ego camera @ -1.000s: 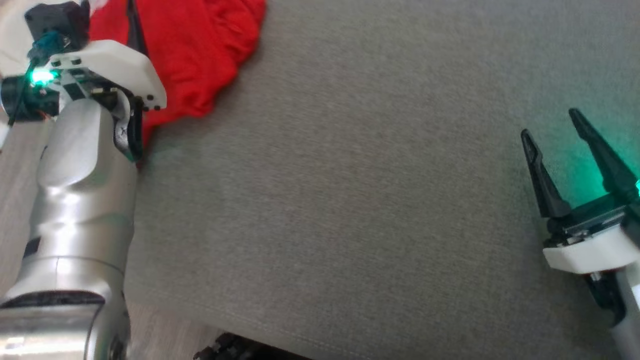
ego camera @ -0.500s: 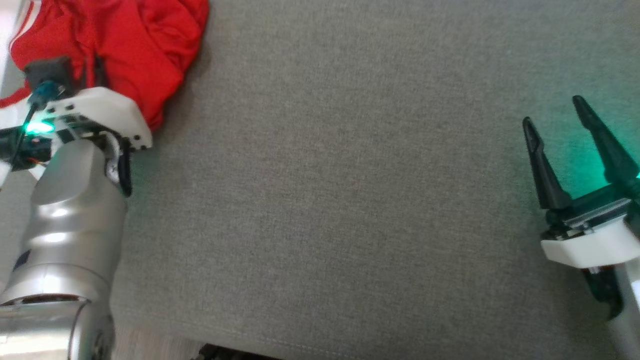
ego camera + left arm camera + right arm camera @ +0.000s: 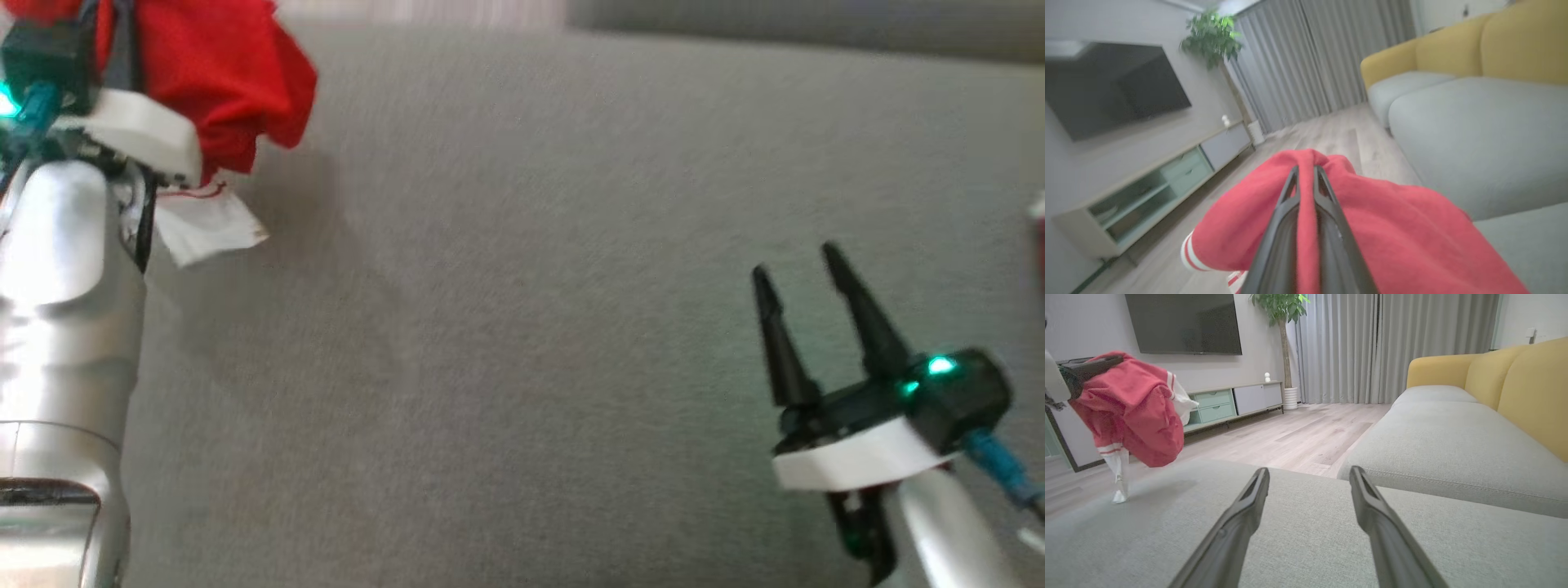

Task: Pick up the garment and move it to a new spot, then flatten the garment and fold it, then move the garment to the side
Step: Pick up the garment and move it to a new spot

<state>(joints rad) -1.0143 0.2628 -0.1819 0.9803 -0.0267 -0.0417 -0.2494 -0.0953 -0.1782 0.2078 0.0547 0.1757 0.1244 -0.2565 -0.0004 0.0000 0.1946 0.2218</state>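
Each of our arms wears a white collar (image 3: 857,457) at the wrist. Beyond the collar, our right gripper (image 3: 796,261) has two long, tapering black fingers (image 3: 869,327) on a black block. Beside the collar a green light (image 3: 940,365) glows and a blue cable (image 3: 992,469) runs off. Behind the collar the right forearm (image 3: 939,523) is smooth silver. Our left gripper (image 3: 1306,169) has dark grey fingers, slotted near the tips. Behind its collar the silver left forearm (image 3: 57,327) carries a dark seam (image 3: 49,490).

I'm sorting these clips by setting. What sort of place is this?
Most likely a home living room: a wall-mounted television, a yellow-backed sofa and a potted plant by grey curtains.
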